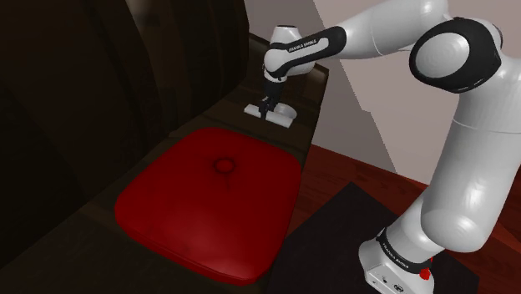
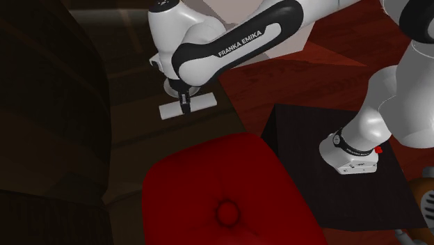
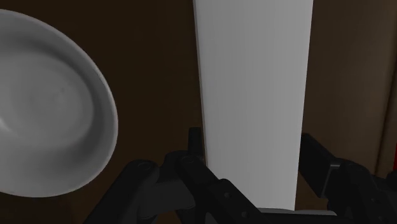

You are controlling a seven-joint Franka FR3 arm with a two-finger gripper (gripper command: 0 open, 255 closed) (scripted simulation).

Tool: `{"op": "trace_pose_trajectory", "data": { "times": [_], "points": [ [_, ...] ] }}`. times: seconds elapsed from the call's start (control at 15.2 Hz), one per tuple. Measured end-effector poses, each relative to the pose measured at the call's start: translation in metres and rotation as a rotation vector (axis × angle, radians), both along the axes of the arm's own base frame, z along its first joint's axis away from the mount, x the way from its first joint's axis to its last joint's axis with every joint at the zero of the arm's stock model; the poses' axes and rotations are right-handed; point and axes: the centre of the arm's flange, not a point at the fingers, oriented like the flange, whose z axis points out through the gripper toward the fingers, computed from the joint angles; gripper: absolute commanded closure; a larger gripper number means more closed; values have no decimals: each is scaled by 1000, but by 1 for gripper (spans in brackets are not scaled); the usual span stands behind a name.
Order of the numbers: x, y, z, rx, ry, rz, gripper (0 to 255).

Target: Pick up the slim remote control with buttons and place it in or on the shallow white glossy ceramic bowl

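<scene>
shoulder: end effector (image 1: 265,107) down on the white remote (image 1: 281,116), which lies flat on a dark ledge (image 1: 221,115) beyond a red cushion (image 1: 209,200) | second exterior: remote (image 2: 202,103) crosswise under end effector (image 2: 184,101) | wrist: 2 fingers (image 3: 195,143) pinching remote's (image 3: 254,76) long edges; white bowl (image 3: 51,108) near remote, apart

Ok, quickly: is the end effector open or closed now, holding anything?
End effector: closed, clasping the white remote control by its long sides.
</scene>
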Motion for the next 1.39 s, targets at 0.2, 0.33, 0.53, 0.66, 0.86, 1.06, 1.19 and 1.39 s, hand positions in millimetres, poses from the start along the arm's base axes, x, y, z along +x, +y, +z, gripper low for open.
{"op": "trace_pose_trajectory", "data": {
  "times": [0.2,0.33,0.53,0.66,0.86,1.06,1.19,1.39],
  "points": [
    [2,-1,16,0,0,0,255],
    [8,-16,18,0,0,0,255],
    [21,-49,19,0,0,-1,255],
    [31,-75,25,0,0,-1,255],
    [47,-111,24,0,0,-1,255],
    [63,-147,22,0,1,-1,255],
    [70,-167,22,0,1,-1,255],
    [73,-173,12,0,1,0,255]
  ]
}}
